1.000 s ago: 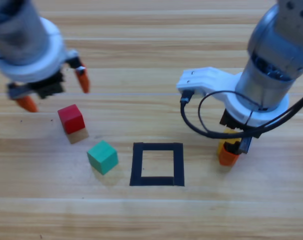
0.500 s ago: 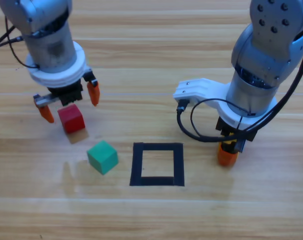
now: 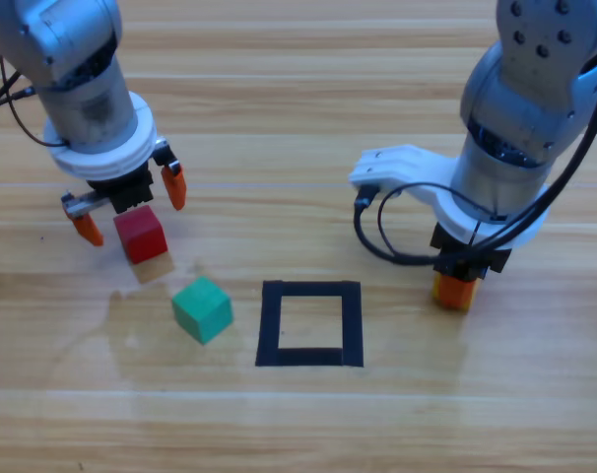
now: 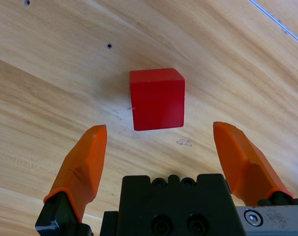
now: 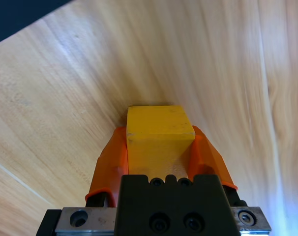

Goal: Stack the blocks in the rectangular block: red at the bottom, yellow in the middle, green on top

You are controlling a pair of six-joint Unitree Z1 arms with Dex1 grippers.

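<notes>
The red cube (image 3: 141,235) (image 4: 157,99) lies on the table at the left, just below my left gripper (image 3: 129,203) (image 4: 159,147), whose open jaws straddle it without touching. A teal-green cube (image 3: 202,308) sits below and to the right of the red one, left of the black tape square (image 3: 309,323). My right gripper (image 3: 456,286) (image 5: 159,140) is shut on the yellow cube (image 5: 160,129), to the right of the tape square. In the high view the arm hides most of the yellow cube.
A black cable (image 3: 387,232) loops from the right arm's wrist over the table between that arm and the tape square. Bare wood lies inside the square.
The left gripper has come in from the upper left and settled open over the red cube. The right arm has shifted slightly up and right with the yellow cube.
</notes>
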